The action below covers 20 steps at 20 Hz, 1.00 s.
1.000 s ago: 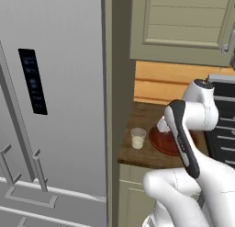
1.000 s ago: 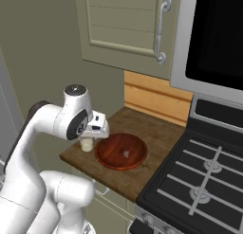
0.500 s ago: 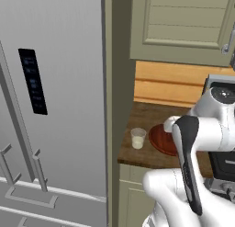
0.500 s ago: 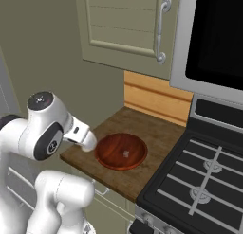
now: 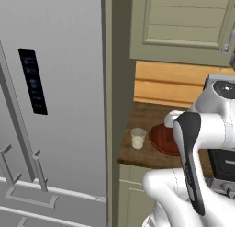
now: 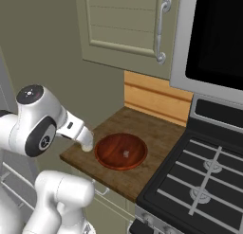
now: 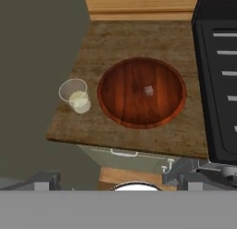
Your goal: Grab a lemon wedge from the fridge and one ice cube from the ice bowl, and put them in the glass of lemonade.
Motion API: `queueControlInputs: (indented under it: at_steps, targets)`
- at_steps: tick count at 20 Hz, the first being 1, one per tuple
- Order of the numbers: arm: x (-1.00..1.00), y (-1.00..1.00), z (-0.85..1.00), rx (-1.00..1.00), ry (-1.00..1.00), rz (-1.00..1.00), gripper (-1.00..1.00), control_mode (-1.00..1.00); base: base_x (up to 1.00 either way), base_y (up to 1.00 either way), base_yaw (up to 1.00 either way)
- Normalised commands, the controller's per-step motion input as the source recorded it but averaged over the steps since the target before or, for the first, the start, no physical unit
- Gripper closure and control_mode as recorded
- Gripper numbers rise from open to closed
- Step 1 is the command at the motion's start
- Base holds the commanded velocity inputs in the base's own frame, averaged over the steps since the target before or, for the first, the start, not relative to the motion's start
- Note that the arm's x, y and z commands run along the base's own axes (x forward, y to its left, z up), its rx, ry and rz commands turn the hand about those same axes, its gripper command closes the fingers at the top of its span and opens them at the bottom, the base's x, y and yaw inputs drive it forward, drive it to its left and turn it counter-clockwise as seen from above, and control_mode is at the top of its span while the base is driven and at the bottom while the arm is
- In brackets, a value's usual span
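Fridge (image 5: 55,106): tall grey double-door unit at 9 o'clock of the counter in the left base view. Both doors are shut.

Stove (image 6: 204,181): at 3 o'clock of the counter, burners bare.

Counter (image 7: 139,38): a short wooden top between fridge and stove. It carries the bowl and the glass.

Arm: over the last second it has swung back from the glass, where the hand hung low. The hand now sits higher and further out, looking down over the front edge of the counter.

Bowl (image 7: 120,98): reddish-brown, mid-counter, upright.

Glass (image 7: 76,96): just beside the bowl at its 9 o'clock in the hand view, apart from the rim. It is upright and holds pale liquid. Whether a lemon wedge lies in it cannot be told.

Gripper (image 7: 121,178): at 6 o'clock of the hand view, jaws spread wide with nothing between them.

Ice cube (image 7: 148,90): one small pale cube on the bowl floor, just off centre toward 1 o'clock.

Meaning for the task: the retreat with empty jaws suggests that a visit to the glass is over. The cube remains to be moved, so the bowl is the likely next target. This calls for a straight descent over the cube and a gentle close, since a small slick cube may skid across the bowl floor.
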Motion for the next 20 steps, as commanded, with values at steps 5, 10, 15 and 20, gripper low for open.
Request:
queueControlInputs:
  at_steps: [5,10,15,20]
  targets:
    - [-0.02,0.00,0.00,0.00,0.00,0.00,-1.00,1.00,-0.25,-0.03,0.00]
    - [0.00,0.00,0.00,0.00,0.00,0.00,-1.00,1.00,-0.97,0.50,-0.11]
    - [0.00,0.00,0.00,0.00,0.00,0.00,-1.00,1.00,0.03,1.00,-0.23]
    - [0.00,0.00,0.00,0.00,0.00,0.00,-1.00,1.00,0.43,1.00,-0.49]
